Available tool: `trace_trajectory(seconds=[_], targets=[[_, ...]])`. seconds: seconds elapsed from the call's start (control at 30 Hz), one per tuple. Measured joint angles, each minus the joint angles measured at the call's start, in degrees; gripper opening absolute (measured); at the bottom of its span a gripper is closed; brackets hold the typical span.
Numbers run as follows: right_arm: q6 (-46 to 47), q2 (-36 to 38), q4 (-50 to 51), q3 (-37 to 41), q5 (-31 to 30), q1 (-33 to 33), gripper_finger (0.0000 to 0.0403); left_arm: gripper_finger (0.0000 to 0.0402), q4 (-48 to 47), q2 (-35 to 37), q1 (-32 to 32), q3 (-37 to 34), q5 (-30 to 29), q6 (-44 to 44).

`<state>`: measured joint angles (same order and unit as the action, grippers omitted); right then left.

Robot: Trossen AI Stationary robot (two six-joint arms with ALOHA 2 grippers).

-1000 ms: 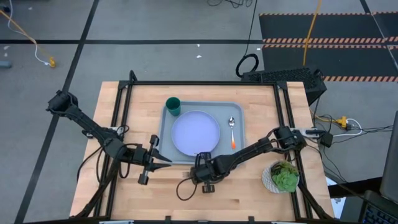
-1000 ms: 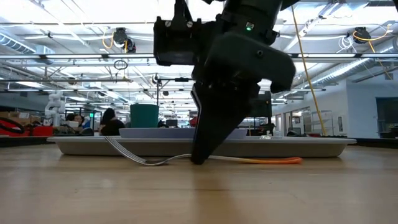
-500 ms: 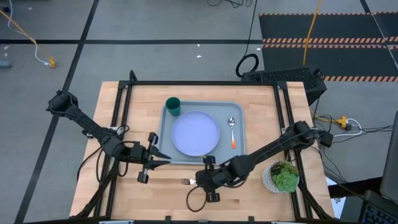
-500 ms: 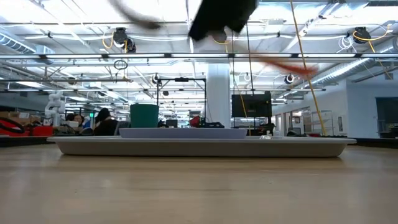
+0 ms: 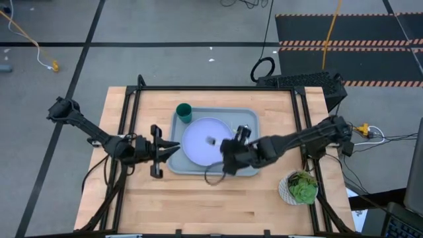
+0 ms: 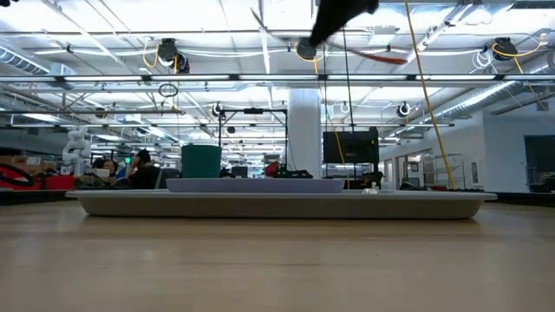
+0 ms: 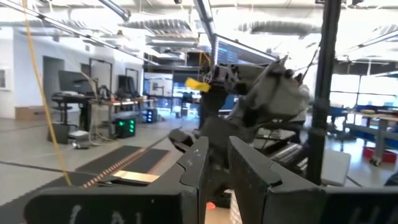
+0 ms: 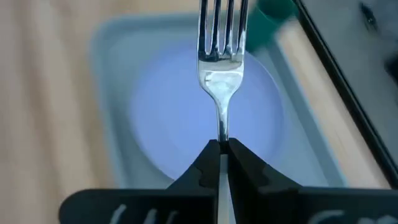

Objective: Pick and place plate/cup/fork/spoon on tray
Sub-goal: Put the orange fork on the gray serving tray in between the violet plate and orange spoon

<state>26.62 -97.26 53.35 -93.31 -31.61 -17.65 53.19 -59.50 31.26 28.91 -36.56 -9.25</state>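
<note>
The grey-blue tray [image 5: 173, 158] lies mid-table with the lavender plate [image 5: 198, 149] on it and the green cup [image 5: 184, 112] in its far left corner. My right gripper [image 5: 221, 144] hangs above the plate, shut on the fork [image 8: 221, 37], whose tines point toward the table's left. The low view shows the fork [image 6: 381, 57] high above the tray [image 6: 277, 204]. The spoon is hidden under my right arm. My left gripper [image 5: 173, 148] is open and empty, beside the tray's left rim. My right gripper pinches the fork's thin metal neck [image 8: 221, 127], just behind the tines, between its two fingertips [image 8: 208, 155]. The fingers cross the fork. The fork is lifted clear, roughly level over the plate, tines ahead and the orange handle [image 6: 386, 57] trailing behind the gripper.
A white bowl of green leaves [image 5: 302, 187] stands at the table's near right. A black frame [image 5: 211, 88] runs along the table's far and side edges. Bare wood [image 5: 218, 205] lies between the tray and the table's near edge.
My right gripper has lifted the fork off the wood in front of the tray's near rim, high up, then carried it toward the far edge over the plate. My left gripper has moved a little toward the far edge and the tray.
</note>
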Motion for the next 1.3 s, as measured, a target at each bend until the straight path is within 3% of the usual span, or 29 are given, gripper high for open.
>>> trace_trajectory(seconds=[0.13,0.33,0.53,0.7,1.0,1.3], targets=[[10.7,0.1,5.5,0.1,2.7,3.9,0.0000,0.0062,-0.7,0.1,-0.4,0.0,-0.1,-0.9],[21.7,0.0,5.8,3.9,6.5,9.9,0.0000,0.0062,-3.4,0.0,-0.5,0.0,-0.1,-2.5],[34.0,-0.1,1.5,12.9,11.8,15.7,0.0000,0.0063,-5.4,0.0,-0.5,0.0,-0.1,-8.3],[43.7,0.1,0.1,20.0,13.9,19.1,0.0000,0.0063,-4.9,0.0,-0.5,0.0,0.0,-18.0],[49.0,0.1,-14.5,27.4,15.3,19.9,0.0000,0.0062,-0.4,0.1,-0.4,0.0,0.0,-25.3],[55.7,0.1,-15.9,30.7,15.1,19.8,0.0000,0.0063,-1.2,0.1,0.8,0.0,-0.6,-26.6]])
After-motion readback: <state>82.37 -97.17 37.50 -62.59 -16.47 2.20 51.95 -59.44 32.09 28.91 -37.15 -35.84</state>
